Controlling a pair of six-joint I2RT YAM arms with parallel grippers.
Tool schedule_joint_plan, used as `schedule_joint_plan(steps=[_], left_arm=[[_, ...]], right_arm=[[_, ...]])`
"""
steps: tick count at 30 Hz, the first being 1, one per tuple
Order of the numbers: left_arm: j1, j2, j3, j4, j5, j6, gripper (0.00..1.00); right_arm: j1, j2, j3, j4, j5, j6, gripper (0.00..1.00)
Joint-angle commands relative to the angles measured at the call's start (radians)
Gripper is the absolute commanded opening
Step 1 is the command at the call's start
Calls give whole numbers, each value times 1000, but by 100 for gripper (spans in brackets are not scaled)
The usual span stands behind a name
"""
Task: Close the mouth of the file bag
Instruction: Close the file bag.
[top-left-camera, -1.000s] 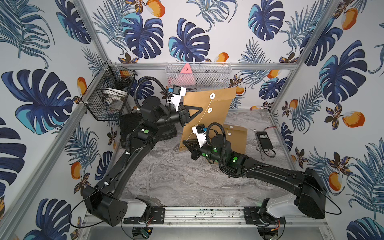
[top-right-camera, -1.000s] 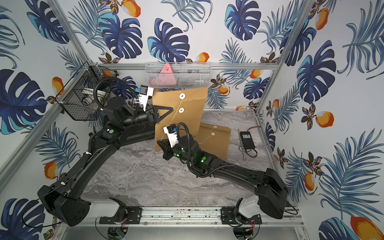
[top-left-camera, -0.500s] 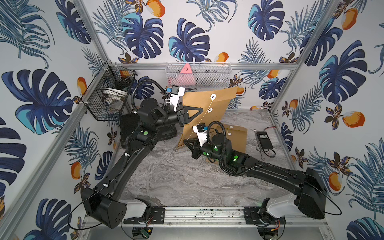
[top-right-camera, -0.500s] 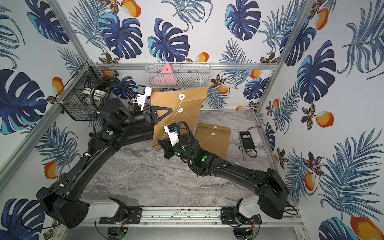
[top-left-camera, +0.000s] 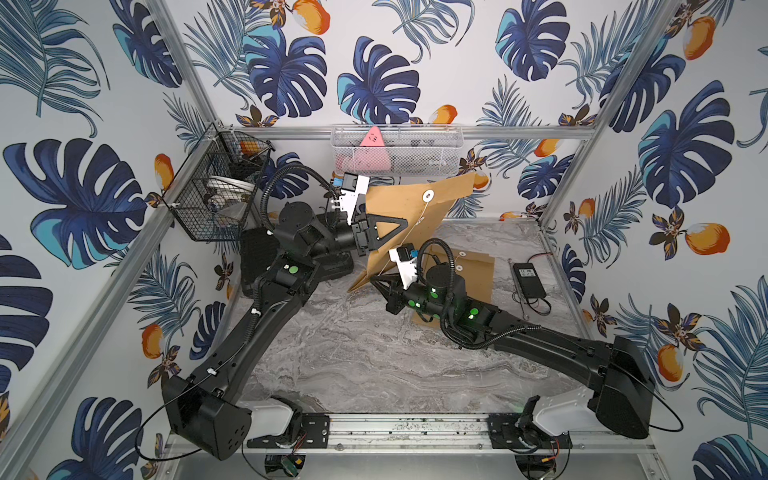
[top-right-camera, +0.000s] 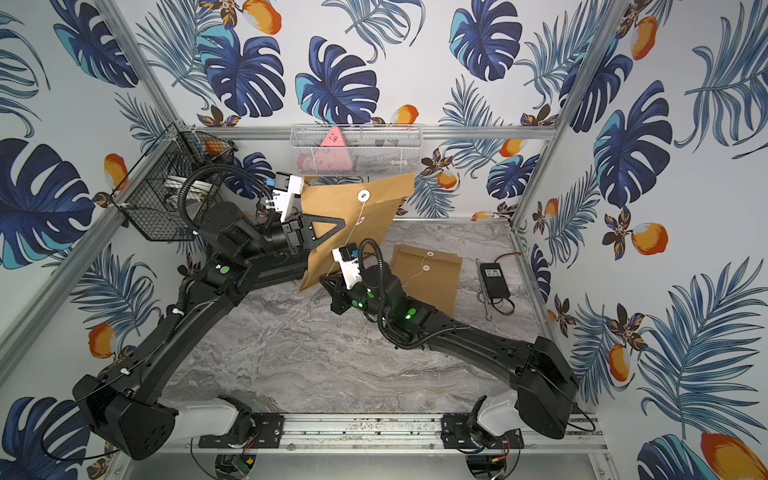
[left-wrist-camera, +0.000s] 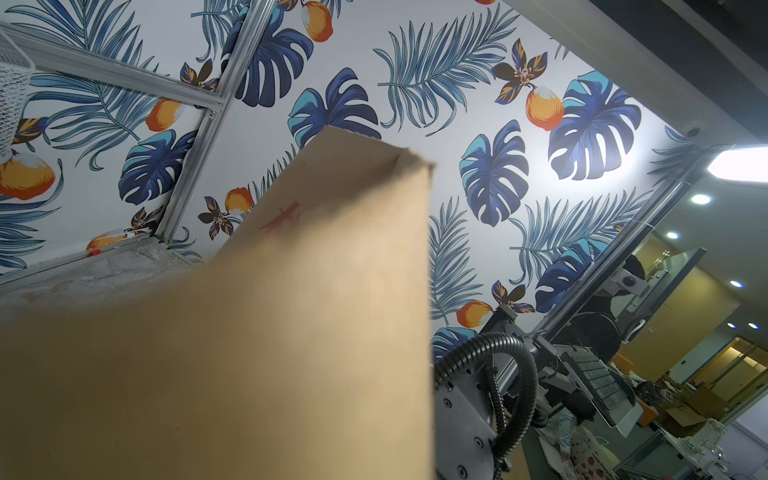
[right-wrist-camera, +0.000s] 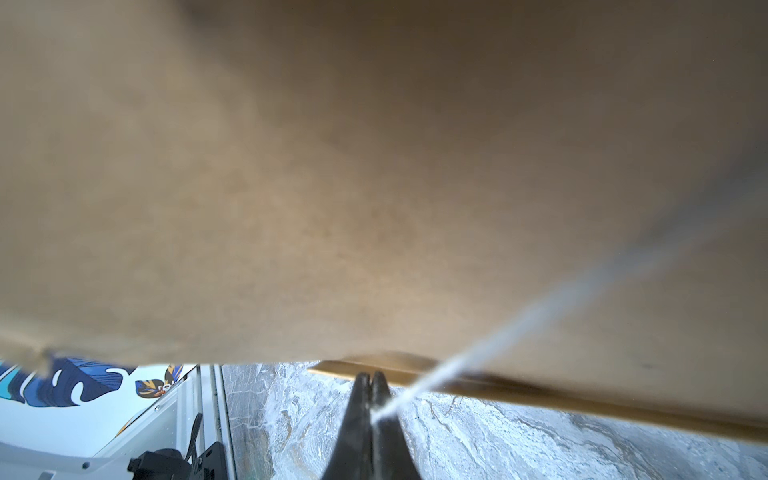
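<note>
Right tool: jaws pinched tight on 1 white string; the right wrist view shows the string clamped at the fingertips, well above the desk. 2 arms, 2 tools in total.

The string runs taut up to the file bag, which is brown, off the desk and tilted, with its top edge toward the rear wall. Can't tell whether its low corner touches the desk. There are 2 white discs on its face. The string comes off the upper one and passes the lower one; can't tell if it is wound on.

Left tool: clamped on the file bag's left edge, carrying it.

1 second file bag lies flat on the desk, partly under the right arm. It also has 2 discs and its own string.

1 black power adapter with a cable lies beside it, toward the right wall.

Far side: 1 black wire basket sits on the left wall and 1 white mesh basket on the rear rail, with 1 pink triangle in it.
</note>
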Motion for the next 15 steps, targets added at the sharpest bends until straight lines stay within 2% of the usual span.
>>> schedule_joint_plan(steps=[1, 15], left_arm=[[-4, -7, 1, 109, 38, -41, 0], [-1, 16, -16, 229, 46, -183, 0]], right_arm=[[-6, -8, -1, -60, 7, -2, 0], [-84, -106, -73, -100, 50, -20, 0]])
